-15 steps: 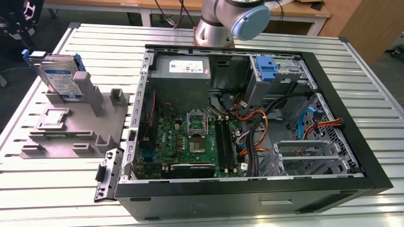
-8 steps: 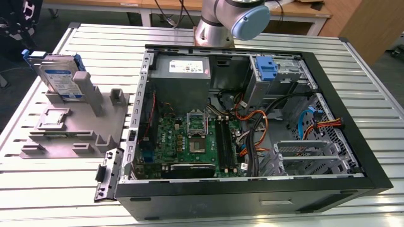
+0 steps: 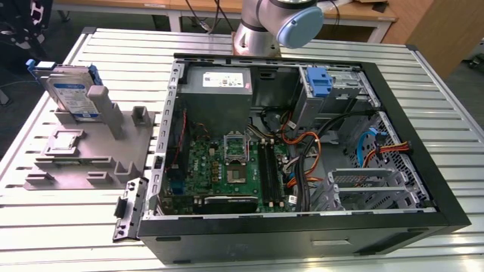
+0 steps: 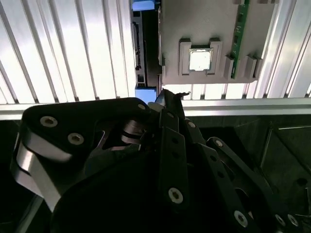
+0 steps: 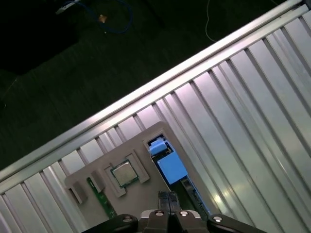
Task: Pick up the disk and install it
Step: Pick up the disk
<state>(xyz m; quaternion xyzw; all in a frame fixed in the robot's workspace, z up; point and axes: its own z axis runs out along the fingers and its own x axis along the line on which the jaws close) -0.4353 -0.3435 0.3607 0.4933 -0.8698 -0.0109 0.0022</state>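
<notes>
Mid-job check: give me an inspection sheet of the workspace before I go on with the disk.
Surface: ribbed aluminium table.
Job's things: flat silver hard drive with blue rails, upright in the grey plastic fixture block at the exterior view's left; not gripped.
Clutter: open black computer case; square silver processor chip and green memory stick on the fixture block.
Grippers: tool shut, empty, near the fixture block.
Cables: orange, black and blue wires inside the case.
Surroundings: wooden furniture behind the table; dark floor.
</notes>
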